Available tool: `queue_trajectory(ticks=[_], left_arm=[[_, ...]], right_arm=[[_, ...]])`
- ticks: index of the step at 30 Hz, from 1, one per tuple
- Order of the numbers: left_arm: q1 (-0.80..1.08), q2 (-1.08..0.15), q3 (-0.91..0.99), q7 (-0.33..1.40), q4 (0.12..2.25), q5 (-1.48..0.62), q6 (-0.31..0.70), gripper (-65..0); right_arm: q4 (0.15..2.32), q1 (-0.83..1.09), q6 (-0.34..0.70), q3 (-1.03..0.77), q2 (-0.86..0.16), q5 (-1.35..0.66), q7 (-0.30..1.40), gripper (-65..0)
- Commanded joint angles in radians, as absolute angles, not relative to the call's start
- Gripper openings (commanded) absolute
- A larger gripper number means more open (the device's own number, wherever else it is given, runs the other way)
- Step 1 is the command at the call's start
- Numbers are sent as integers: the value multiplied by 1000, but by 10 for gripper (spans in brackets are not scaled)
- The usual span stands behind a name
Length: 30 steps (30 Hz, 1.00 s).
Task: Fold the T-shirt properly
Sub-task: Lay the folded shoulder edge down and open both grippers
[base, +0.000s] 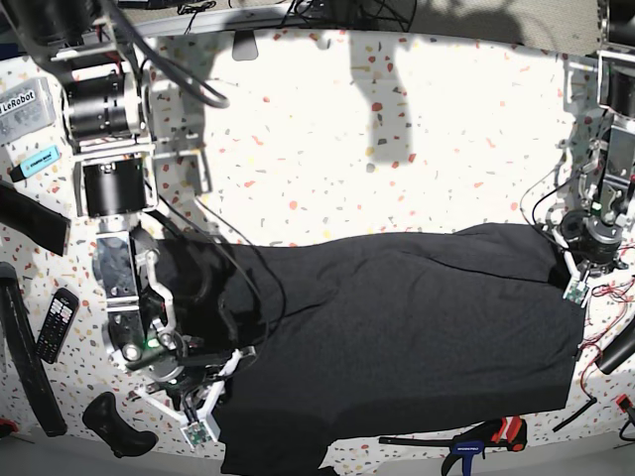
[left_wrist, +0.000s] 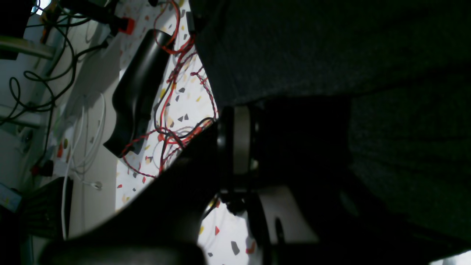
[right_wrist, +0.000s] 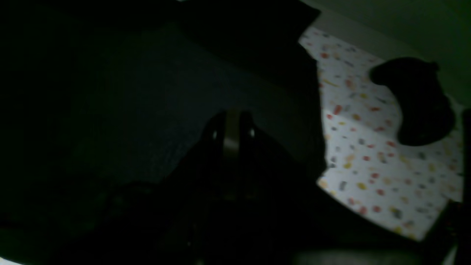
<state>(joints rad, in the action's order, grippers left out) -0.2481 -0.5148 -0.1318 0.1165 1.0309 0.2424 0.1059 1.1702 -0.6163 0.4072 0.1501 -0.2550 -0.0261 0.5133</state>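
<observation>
The T-shirt [base: 397, 337], a big sheet of dark charcoal fabric, lies spread across the speckled table [base: 327, 149] from left to right. My right gripper [base: 210, 402] sits at the shirt's near-left edge, jaws shut with fabric bunched around them. In the right wrist view the T-shirt [right_wrist: 128, 92] covers the left and middle of the frame. My left gripper [base: 572, 270] is at the shirt's far-right corner, shut on the cloth. In the left wrist view the T-shirt [left_wrist: 312, 48] drapes over the gripper [left_wrist: 237, 140].
A black remote [base: 55, 322], a black handle-shaped object [base: 114, 423] and a long black bar [base: 25, 347] lie at the left. A clamp with red and blue grips [base: 481, 439] sits at the front edge. Red wires [left_wrist: 176, 73] and a black casing [left_wrist: 138, 92] lie beside the left arm.
</observation>
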Motion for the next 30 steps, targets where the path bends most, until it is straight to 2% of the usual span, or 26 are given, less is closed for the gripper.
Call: queue_trajectory(ticks=[1,7,17,23,30], left_arm=[[-272,-533,-125,112,1043,245,88,-650],[-278,-533,-124,211,1043,245,-80,-650],[-283,-535,-125,201,1043,242,-79,-650],[-283,-535,-125,111,1043,242,-73,-650],[-283,-535,-125,73,1043,241,42,-650]], right_arm=[[1184,-663,400,143,-259,-22,493,-650],[1184,-684,393,143,-260,-22,503,-650],[1184,-684,302,143,-261,17,501,-650],[1184,-684,268,143,-261,54,485,-650],[1177,-698,270,143,-260,53,446,-650]])
